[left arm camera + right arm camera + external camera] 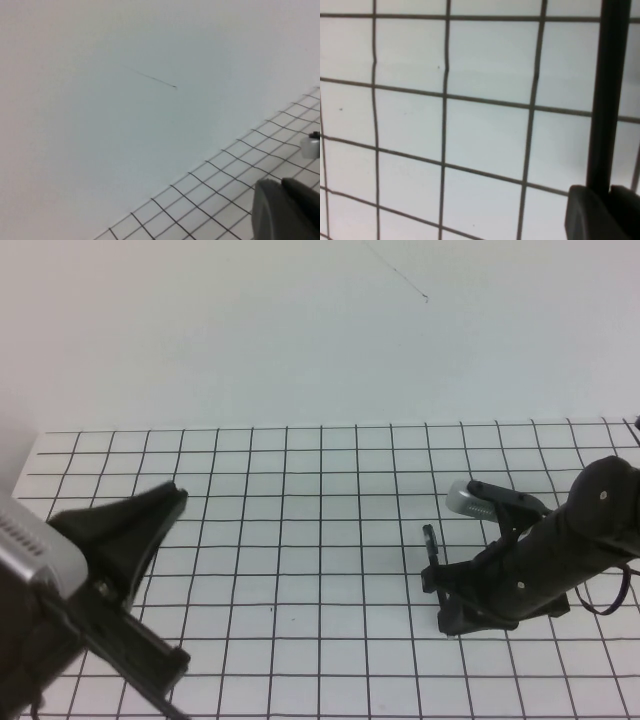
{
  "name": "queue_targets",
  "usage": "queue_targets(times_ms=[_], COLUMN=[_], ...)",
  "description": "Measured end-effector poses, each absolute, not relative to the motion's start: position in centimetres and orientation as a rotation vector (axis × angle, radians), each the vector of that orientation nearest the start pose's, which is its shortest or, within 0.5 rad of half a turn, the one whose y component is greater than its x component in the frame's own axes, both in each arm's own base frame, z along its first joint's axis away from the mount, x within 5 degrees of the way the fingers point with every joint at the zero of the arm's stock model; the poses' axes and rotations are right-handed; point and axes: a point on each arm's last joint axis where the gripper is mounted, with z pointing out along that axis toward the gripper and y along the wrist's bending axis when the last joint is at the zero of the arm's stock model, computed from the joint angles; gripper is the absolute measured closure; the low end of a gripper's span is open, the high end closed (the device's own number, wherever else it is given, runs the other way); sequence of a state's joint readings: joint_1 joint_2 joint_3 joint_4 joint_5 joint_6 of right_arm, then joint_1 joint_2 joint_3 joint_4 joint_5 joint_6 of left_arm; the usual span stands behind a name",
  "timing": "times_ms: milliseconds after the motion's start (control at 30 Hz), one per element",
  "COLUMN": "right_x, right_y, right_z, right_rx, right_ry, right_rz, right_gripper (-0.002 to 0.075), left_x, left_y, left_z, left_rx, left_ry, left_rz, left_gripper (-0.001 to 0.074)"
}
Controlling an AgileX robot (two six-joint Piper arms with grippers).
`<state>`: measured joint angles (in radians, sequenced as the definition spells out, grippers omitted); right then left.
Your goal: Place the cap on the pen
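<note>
My right gripper point(434, 576) is low over the grid mat at the right and is shut on the pen point(430, 539), a thin black stick that pokes out past the fingertips. In the right wrist view the pen point(607, 95) runs straight out from between the two fingers point(585, 210) of the right gripper point(605, 192) over the grid. My left gripper point(172, 498) is raised at the lower left, pointing toward the far right, with its fingers together and nothing showing between them. It also shows in the left wrist view point(282, 186). The cap is not in view.
A white mat with a black grid point(300, 540) covers the table, with a plain white surface point(300, 340) behind it. A silvery cylinder point(464, 502) sits by the right arm's wrist and also shows in the left wrist view point(310, 147). A black cable point(612, 602) loops at the right.
</note>
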<state>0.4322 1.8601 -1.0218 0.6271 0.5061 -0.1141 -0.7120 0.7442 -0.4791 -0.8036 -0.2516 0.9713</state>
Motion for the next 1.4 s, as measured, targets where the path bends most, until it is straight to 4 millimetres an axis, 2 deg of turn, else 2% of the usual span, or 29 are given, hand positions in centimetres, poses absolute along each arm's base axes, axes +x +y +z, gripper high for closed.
queue_targets(times_ms=[167,233,367,500,600,667,767,933,1033,1100,1133,1233,1400], right_x=[30.7,30.7,30.7,30.7,30.5,30.2,29.4,26.8,24.6,23.1,22.2,19.8,16.3], right_y=[17.0,17.0,17.0,17.0,16.8,16.6,16.0,14.1,12.8,12.0,11.5,10.3,8.4], right_z=[14.3,14.2,14.2,14.5,16.4,18.5,22.3,29.7,33.4,34.7,35.2,34.7,31.9], right_rx=[-0.046,-0.046,-0.046,-0.115,-0.184,-0.228,-0.294,-0.395,-0.428,-0.46,-0.488,-0.58,-0.639], right_ry=[2.851,2.853,2.853,2.835,2.772,2.71,2.59,2.316,2.173,2.107,2.076,2.02,1.96], right_rz=[0.612,0.611,0.611,0.602,0.594,0.59,0.575,0.507,0.473,0.444,0.421,0.341,0.261], right_gripper=[0.0643,0.061,0.0496,0.0456,0.0452,0.0459,0.0512,0.0681,0.0711,0.0719,0.072,0.0722,0.0724], left_x=[12.4,12.2,12.0,11.8,11.5,11.3,11.1,10.4,9.9,9.6,9.5,9.2,8.7], left_y=[-8.9,-8.7,-8.4,-8.5,-8.6,-8.4,-8.2,-7.5,-6.7,-6.1,-5.7,-5.1,-4.6], left_z=[32.1,32.3,32.5,32.4,32.4,32.6,32.7,33.4,33.8,33.5,33.3,32.4,30.5], left_rx=[0.56,0.536,0.542,0.585,0.607,0.605,0.626,0.608,0.545,0.516,0.498,0.465,0.471], left_ry=[1.488,1.487,1.469,1.468,1.47,1.461,1.434,1.388,1.365,1.356,1.357,1.382,1.431], left_rz=[-0.313,-0.332,-0.317,-0.304,-0.328,-0.329,-0.295,-0.281,-0.28,-0.26,-0.251,-0.242,-0.233], left_gripper=[0.0735,0.0735,0.0735,0.0735,0.0735,0.0735,0.0735,0.0735,0.0735,0.0735,0.0735,0.0735,0.0735])
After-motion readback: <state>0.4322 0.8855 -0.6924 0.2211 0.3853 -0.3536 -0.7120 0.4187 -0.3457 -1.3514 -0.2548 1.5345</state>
